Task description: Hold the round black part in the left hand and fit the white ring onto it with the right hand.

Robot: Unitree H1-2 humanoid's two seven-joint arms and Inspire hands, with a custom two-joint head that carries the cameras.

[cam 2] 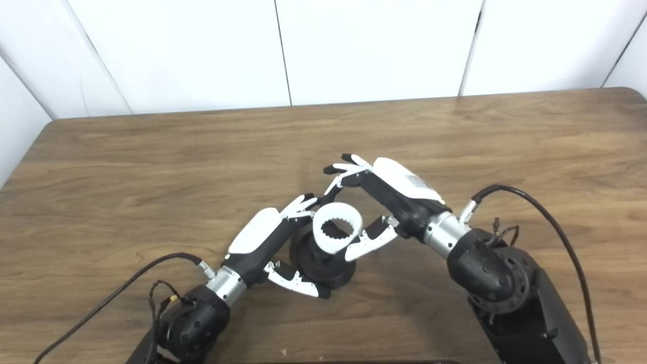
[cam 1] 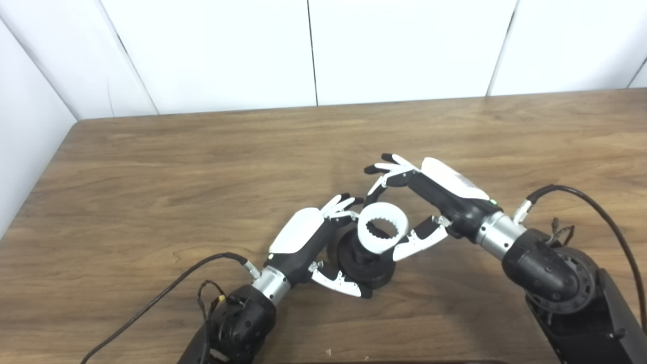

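Observation:
The round black part (cam 1: 365, 260) rests on the wooden table (cam 1: 202, 167), just below the middle of the view. My left hand (cam 1: 308, 242) is part open around it, fingers (cam 1: 343, 205) spread behind and thumb (cam 1: 339, 284) across the front. The white ring (cam 1: 382, 227), toothed inside, is held tilted above the black part's hub. My right hand (cam 1: 429, 202) reaches in from the right and pinches the ring. Its thumb (cam 1: 418, 240) presses the lower right side and one finger meets the upper rim. The other fingers (cam 1: 389, 166) are spread above.
White wall panels (cam 1: 313, 50) stand behind the table's far edge. Black cables (cam 1: 167, 293) trail from both wrists across the table near the front. The rest of the tabletop shows bare wood.

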